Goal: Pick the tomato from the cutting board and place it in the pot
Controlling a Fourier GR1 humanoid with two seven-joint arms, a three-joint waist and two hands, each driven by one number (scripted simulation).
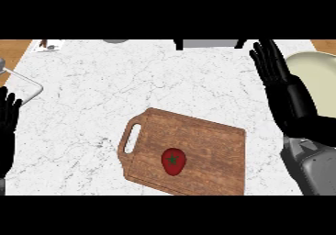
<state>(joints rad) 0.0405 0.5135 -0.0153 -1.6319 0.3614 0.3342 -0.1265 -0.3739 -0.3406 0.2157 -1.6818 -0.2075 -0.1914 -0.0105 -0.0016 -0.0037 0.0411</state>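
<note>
Wooden cutting board [198, 151], one of it, lies nearest on the white marble worktop [116, 87], turned at an angle, its slotted handle toward the left. One tomato [173, 161] sits on the board, near the lower left part, just right of the handle slot. Tomato is red, oval, glossy, with a small dark green stem star on top. Nothing touches it.

Two hands in view. Left hand [4, 133] shows at the left edge, fingers straight and up, resting, holding nothing, well apart from the board. Right hand [286, 92] is at the right side, clear of the board, fingers straight and spread slightly, pointing away, palm empty. Its grey forearm comes in from the lower right.

Further out: one pale cream pot [323, 78] at the right edge, partly hidden behind the right hand, only its rim and inside showing. One grey rail-like object [25, 80] at the left edge. At the far edge, one grey item [210, 44] with black handles, one small grey round thing [116, 41], and one small item [50, 45] at the far left corner; too cropped to identify.
</note>
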